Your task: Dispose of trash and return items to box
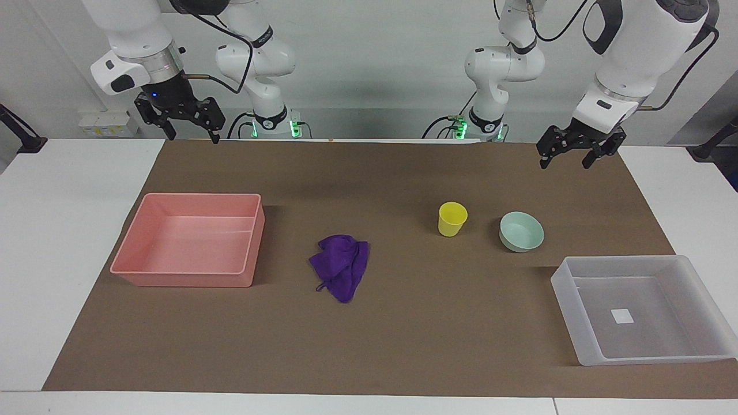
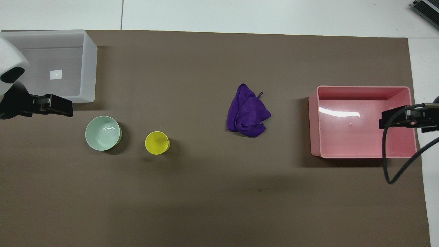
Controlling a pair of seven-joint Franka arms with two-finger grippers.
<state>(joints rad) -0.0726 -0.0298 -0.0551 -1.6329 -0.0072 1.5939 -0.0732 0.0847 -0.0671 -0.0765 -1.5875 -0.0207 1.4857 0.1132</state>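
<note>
The purple rag, the trash (image 1: 340, 265) (image 2: 247, 113), lies crumpled mid-table. A yellow cup (image 1: 452, 219) (image 2: 157, 142) stands upright beside a mint-green bowl (image 1: 521, 231) (image 2: 103, 133), both toward the left arm's end. The translucent box (image 1: 620, 260) (image 2: 90, 65) sits farther from the robots than the bowl and holds only a white sticker. My left gripper (image 1: 565, 163) (image 2: 65, 106) hangs open and holds nothing, over the mat's left-arm end. At the other end, my right gripper (image 1: 193, 137) (image 2: 386, 121) hangs open and holds nothing too.
A pink bin (image 1: 184, 281) (image 2: 313, 127) with nothing in it sits at the right arm's end of the table. A brown mat (image 1: 403, 334) covers most of the white table. Both arms wait raised at their own ends.
</note>
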